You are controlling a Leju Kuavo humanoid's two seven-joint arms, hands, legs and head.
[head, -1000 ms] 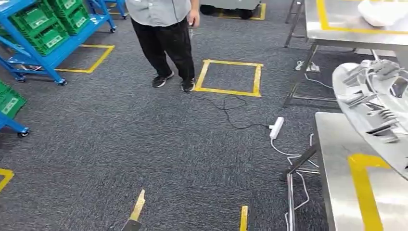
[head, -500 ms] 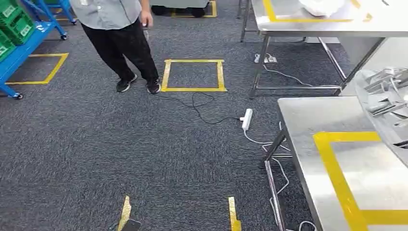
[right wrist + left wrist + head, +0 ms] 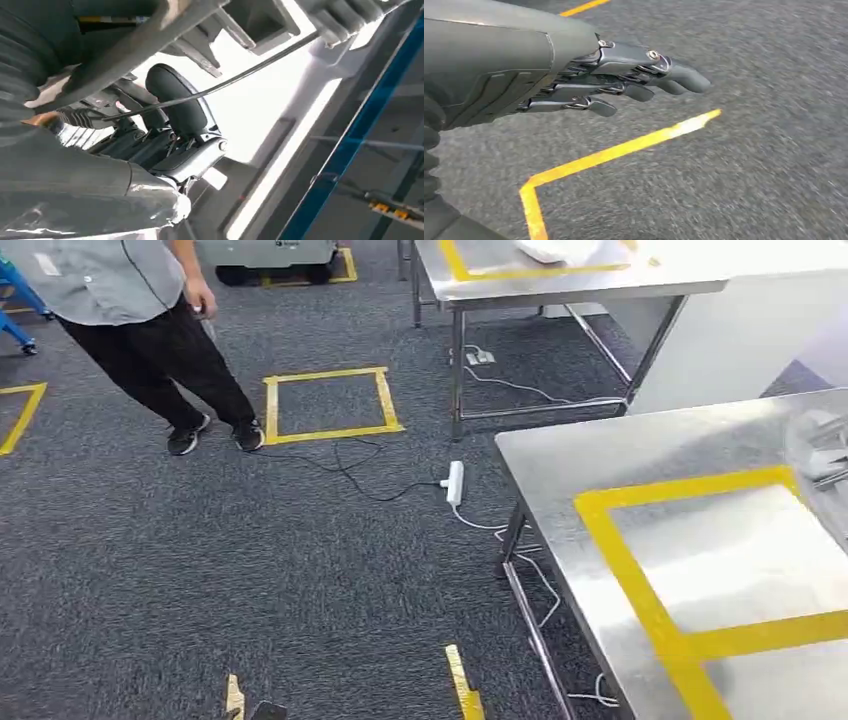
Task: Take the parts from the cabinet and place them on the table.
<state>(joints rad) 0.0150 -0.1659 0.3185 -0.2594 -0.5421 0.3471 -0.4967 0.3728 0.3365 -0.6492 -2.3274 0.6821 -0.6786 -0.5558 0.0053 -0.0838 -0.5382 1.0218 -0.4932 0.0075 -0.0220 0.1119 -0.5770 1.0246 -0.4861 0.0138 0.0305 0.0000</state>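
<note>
Right hand [image 3: 165,135]: grips one metal part [image 3: 825,455], a silvery pressed-sheet piece carried at the scene's right edge above the near steel table [image 3: 600,455]. Judged stiff, light for its bulk, smooth and sharp-rimmed; best held at a rim or rib. Left hand [image 3: 624,82]: released, fingers extended over carpet. Count: one part, two tables, one taped yellow square on the near table.

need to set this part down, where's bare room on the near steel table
The near steel table is bare inside the yellow tape rectangle and along its left edge strip. It is crowded only at the far right edge, where the silver part in the right robot hand overhangs.
</note>
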